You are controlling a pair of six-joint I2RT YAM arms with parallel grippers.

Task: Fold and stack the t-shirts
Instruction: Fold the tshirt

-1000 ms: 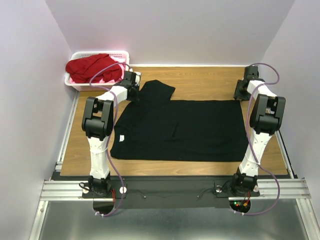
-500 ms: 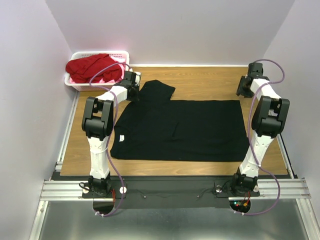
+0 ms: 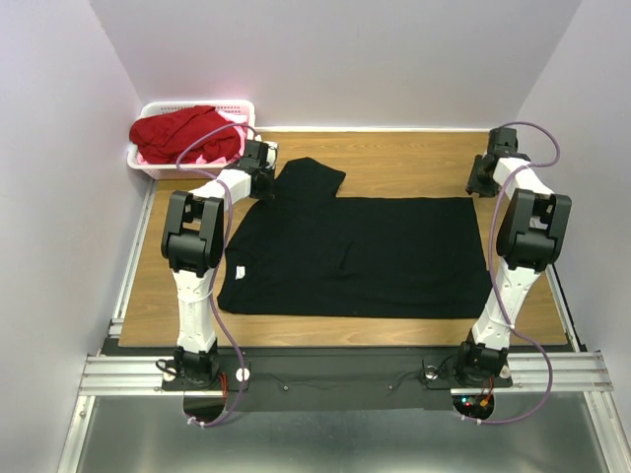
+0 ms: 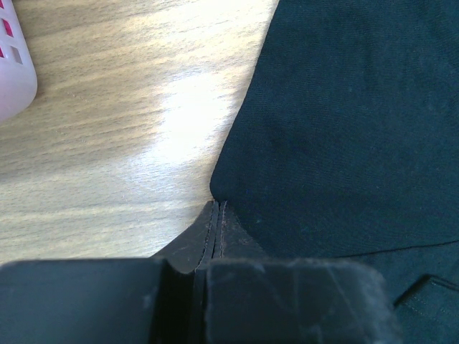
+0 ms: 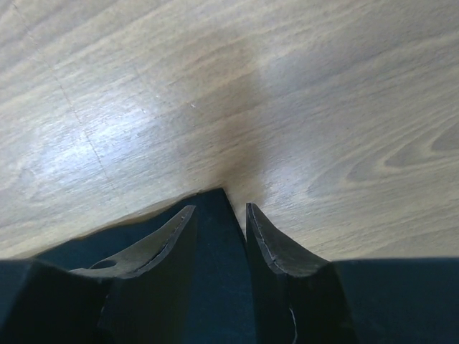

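Three views: top, left wrist and right wrist.
Top, black t-shirt: spread flat in the middle of the table; long axis left to right; sleeve end toward the left arm, hem toward the right arm.
Top, left gripper: at the far-left sleeve, touching its edge.
Top, right gripper: just beyond the far-right hem corner, over bare wood.
Top, nearer arm: left for the sleeve, right for the hem corner.
Top, room: open wood along the far edge; basket holding red t-shirt and pink cloth close behind the left gripper; side wall near the right arm.
Left wrist, jaws: pressed together, tips meeting the sleeve's edge; cloth to the right of the tips, bare wood to the left.
Right wrist, jaws: parted by a narrow gap, gripping nothing; dark point in the gap, probably the hem corner lying beneath, though too close to be sure.
Coming move, as judged: far edge to be drawn toward the near edge, across the short axis.
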